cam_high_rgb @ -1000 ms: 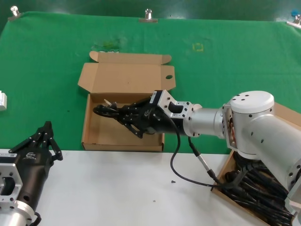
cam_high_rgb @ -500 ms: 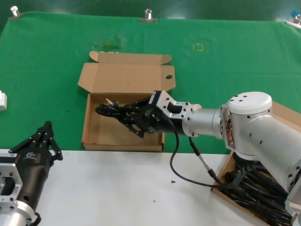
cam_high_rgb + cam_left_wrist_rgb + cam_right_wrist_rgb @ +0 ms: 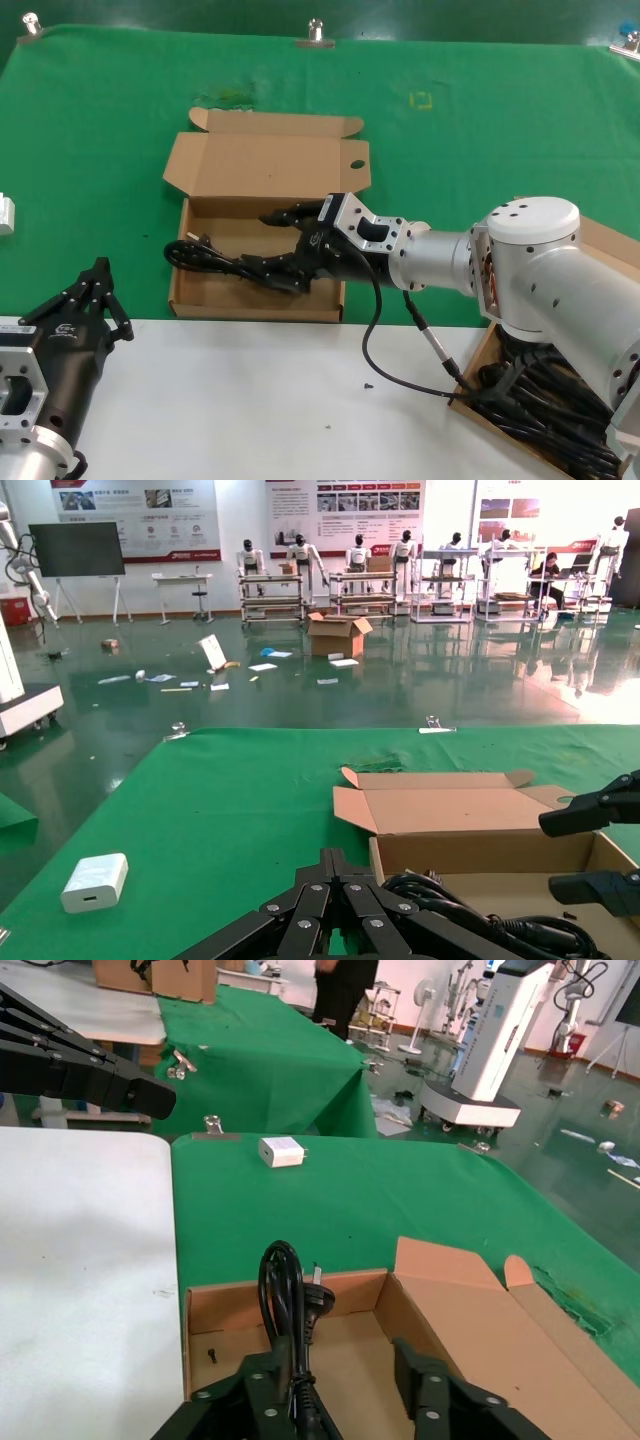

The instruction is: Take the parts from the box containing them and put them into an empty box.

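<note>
A: What is lying on the work surface, if we are going from the left?

B: At the far left a small white adapter (image 3: pixel 6 214) is sitting on the green cloth (image 3: pixel 480 130). This cloth is covering the far part of the table, and metal clips (image 3: pixel 315 32) are holding it at the back edge. The near part is a white tabletop (image 3: pixel 260 400). The left gripper (image 3: pixel 97 290) is resting above that white part, at the lower left, with its fingers pressed together.

A: And in the middle?

B: The box with the round-holed lid (image 3: pixel 258 238) is standing open on the green cloth, lid leaning back. One power cord (image 3: pixel 215 257) is lying in it, and its looped end is hanging over the left wall. The right gripper (image 3: pixel 285 250) is reaching into this box from the right, fingers spread; the lower finger seems to be touching the cord, but it is not pinching it.

A: What is at the right?

B: The second cardboard box (image 3: pixel 545 400) is sitting at the lower right, half hidden behind the right arm, and it is full of black power cords (image 3: pixel 560 400).

A: And the room around?

B: In the left wrist view a hall with a shiny greenish floor (image 3: pixel 300 670) is showing, with posters on the wall (image 3: pixel 340 505), white humanoid robots on racks (image 3: pixel 300 565), and papers and an open carton (image 3: pixel 338 635) lying about.
</note>
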Controlling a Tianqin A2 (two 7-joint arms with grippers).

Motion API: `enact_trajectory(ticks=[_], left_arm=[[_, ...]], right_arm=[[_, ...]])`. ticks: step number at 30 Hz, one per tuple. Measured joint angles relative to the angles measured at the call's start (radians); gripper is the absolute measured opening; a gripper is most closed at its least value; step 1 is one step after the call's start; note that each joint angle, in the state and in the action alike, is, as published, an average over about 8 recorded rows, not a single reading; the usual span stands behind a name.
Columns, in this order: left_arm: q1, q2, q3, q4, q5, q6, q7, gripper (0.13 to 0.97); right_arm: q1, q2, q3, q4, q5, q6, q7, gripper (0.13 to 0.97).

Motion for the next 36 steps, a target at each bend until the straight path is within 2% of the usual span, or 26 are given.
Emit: enact_trajectory(ticks=[2,6,18,23,27,32,36], left_arm=[[0.0,0.0,0.0,0.0,0.0,0.0,0.0,0.143],[0.0,0.0,0.0,0.0,0.0,0.0,0.0,0.145],[0.0,0.0,0.0,0.0,0.0,0.0,0.0,0.204],[0.0,0.0,0.0,0.0,0.0,0.0,0.0,0.283],[0.0,0.0,0.0,0.0,0.0,0.0,0.0,0.33],[0.0,0.0,0.0,0.0,0.0,0.0,0.0,0.449],[0.0,0.0,0.0,0.0,0.0,0.0,0.0,0.547]], right_arm=[[0.0,0.0,0.0,0.0,0.0,0.0,-0.001,0.369],[0.0,0.0,0.0,0.0,0.0,0.0,-0.001,0.369],[0.0,0.0,0.0,0.0,0.0,0.0,-0.001,0.627],[0.0,0.0,0.0,0.0,0.0,0.0,-0.001,0.751],[0.0,0.0,0.0,0.0,0.0,0.0,-0.001,0.802],[0.0,0.0,0.0,0.0,0.0,0.0,-0.001,0.886],[0.0,0.0,0.0,0.0,0.0,0.0,-0.001,0.921]])
